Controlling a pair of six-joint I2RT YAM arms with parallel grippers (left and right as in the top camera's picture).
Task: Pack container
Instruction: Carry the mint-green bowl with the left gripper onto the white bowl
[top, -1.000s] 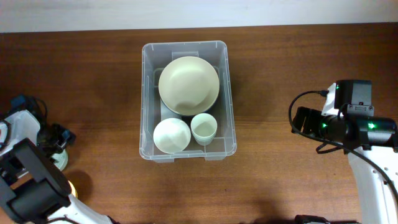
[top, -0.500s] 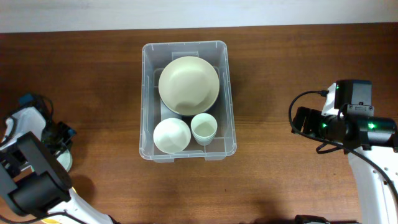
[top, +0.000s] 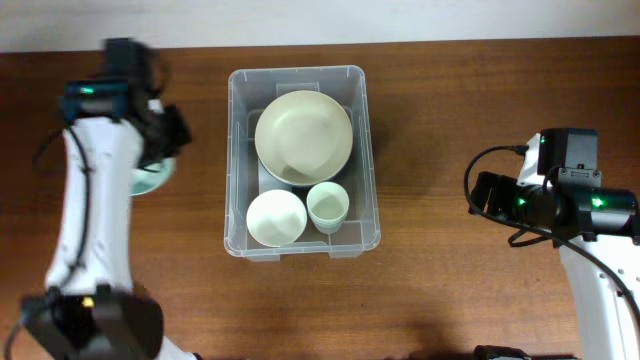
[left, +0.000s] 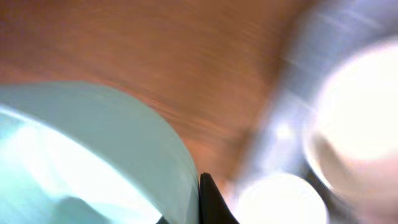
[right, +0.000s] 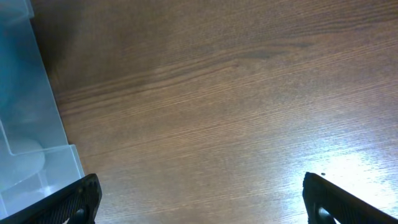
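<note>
Left claw (top: 163, 135) gripping a pale bowl (top: 148, 180) has swung up to just beside the container (top: 230, 160) on the desk (top: 450, 120) (plate (top: 303, 135), cup (top: 327, 207) already inside), so drop-in looks next; right claw (right: 200, 202) wide, idle.

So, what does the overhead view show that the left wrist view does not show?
Only overhead: the full outline of the large clear rectangular plastic tub, and the right arm at the far side of the table. Only left wrist: a dark fingertip at the rim of the pale green round dish. Both: that dish, the tub with pale crockery inside, blurred in the wrist view, and the brown wooden table.
</note>
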